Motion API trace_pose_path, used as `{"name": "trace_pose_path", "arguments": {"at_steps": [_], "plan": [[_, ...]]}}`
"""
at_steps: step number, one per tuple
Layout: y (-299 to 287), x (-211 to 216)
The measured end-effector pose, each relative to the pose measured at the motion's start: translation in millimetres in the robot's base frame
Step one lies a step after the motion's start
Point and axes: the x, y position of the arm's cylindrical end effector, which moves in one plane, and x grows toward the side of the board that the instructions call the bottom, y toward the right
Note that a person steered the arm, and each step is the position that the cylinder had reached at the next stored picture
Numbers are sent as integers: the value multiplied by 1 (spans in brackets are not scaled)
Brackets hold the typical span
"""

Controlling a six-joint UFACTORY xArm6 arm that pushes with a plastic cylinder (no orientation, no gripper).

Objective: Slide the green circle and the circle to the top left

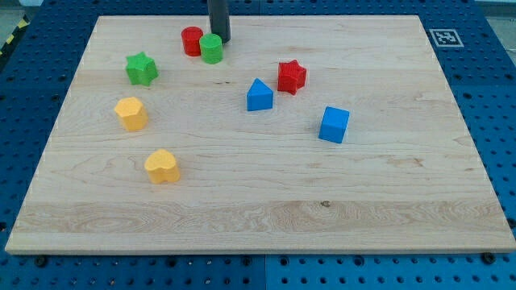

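Note:
The green circle [211,48] sits near the view's top, left of centre, touching the red circle [192,40] on its left. My tip [220,40] is right behind the green circle, at its upper right edge, seemingly touching it. The rod rises out of the view's top.
A green star [141,69] lies left of the circles. A yellow hexagon-like block [131,113] and a yellow heart [162,166] lie lower left. A blue triangle [259,95], a red star [292,76] and a blue cube [334,124] lie right of centre on the wooden board [258,234].

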Motion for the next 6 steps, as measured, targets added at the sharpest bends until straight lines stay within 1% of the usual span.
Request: {"name": "trace_pose_path", "arguments": {"at_steps": [1,2,3,4,5,6], "plan": [[22,6],[40,34],[40,51],[37,51],[10,51],[-11,41]]}}
